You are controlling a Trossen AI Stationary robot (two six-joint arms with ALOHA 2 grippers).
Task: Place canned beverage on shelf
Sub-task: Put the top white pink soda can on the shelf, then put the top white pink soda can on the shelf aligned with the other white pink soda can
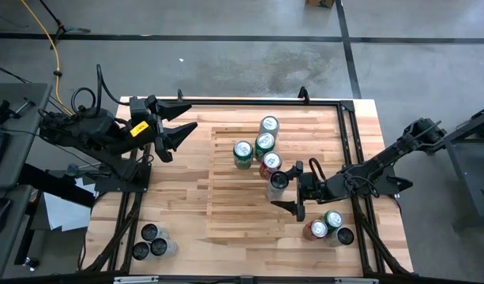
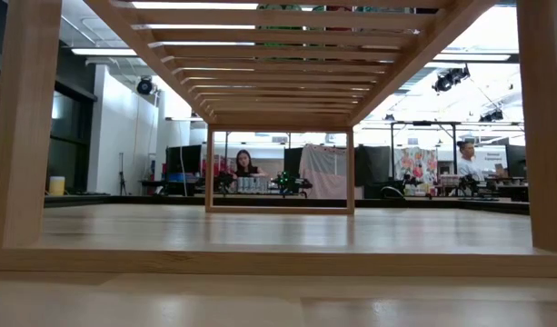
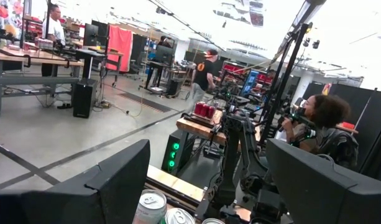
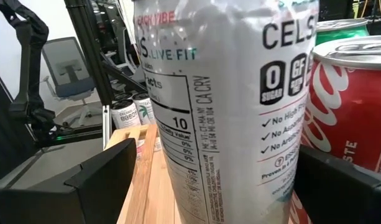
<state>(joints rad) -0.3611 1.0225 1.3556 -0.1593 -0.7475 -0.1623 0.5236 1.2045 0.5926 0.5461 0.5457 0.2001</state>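
High view, your right gripper [image 1: 287, 192] spread wide around white can [image 1: 278, 181] standing on the shelf [image 1: 226, 213], beside red can [image 1: 270, 163], left gripper [image 1: 172, 128] open off the shelf's far-left corner, right wrist view, white can [image 4: 234, 106] between loosened fingers [image 4: 97, 180].

Looking level thru underside of shelf [image 2: 287, 36]: pale wooden slats overhead w/ gaps, bases of cans showing thru gaps at top. Thick wooden legs at both edges, far frame mid-picture, wood tabletop [image 2: 278, 227] beneath. Beyond: workshop room, seated person [image 2: 244, 164] centre, another person [image 2: 466, 160] far right, ceiling lights.
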